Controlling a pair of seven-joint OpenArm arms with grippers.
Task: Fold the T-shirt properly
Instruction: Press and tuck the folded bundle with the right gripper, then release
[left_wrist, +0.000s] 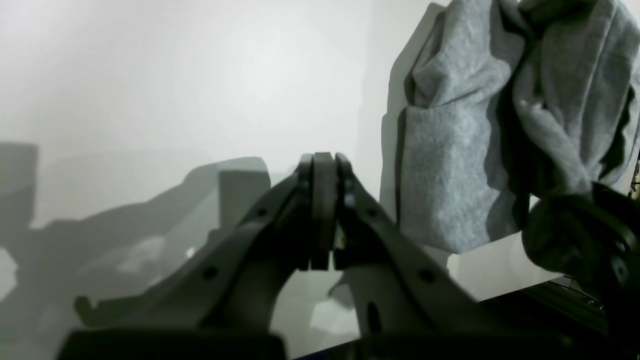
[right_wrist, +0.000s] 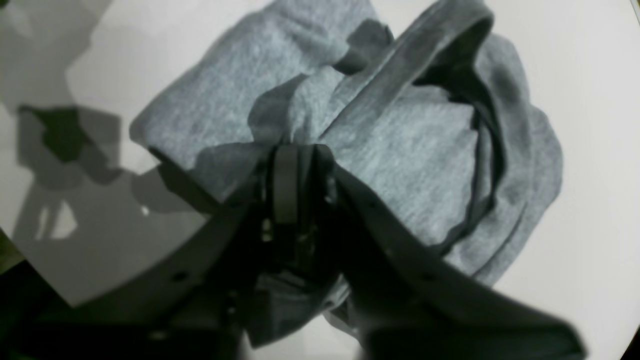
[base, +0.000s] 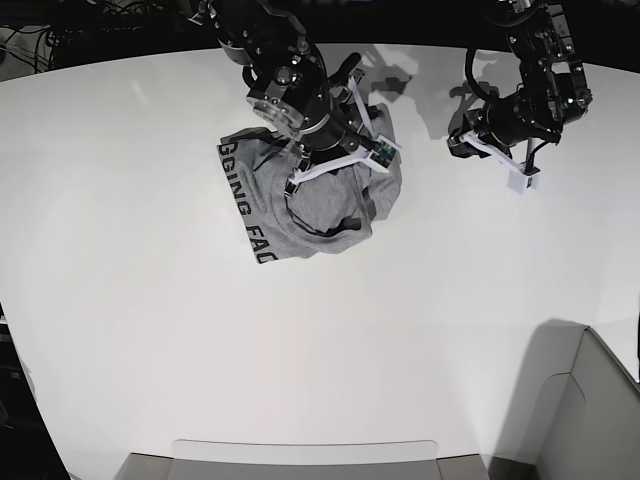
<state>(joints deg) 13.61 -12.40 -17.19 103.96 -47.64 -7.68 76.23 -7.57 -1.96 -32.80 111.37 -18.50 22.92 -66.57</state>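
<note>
**Base view: Robot arm takes hold of crumpled T-shirt**

Base view shows the T-shirt (base: 300, 205) bunched in a heap on the white table (base: 150, 350), far and left of centre, black lettering along its left edge. The right gripper (right_wrist: 295, 150) hangs high over the heap with grey cloth gathered at its tips; whether the jaws pinch that fold cannot be told. The left gripper (left_wrist: 322, 165), pressed together and empty, hangs above bare table to the right, apart from the cloth. Judging by the heap, folding has hardly begun: the shirt likely needs spreading flat first.
</note>
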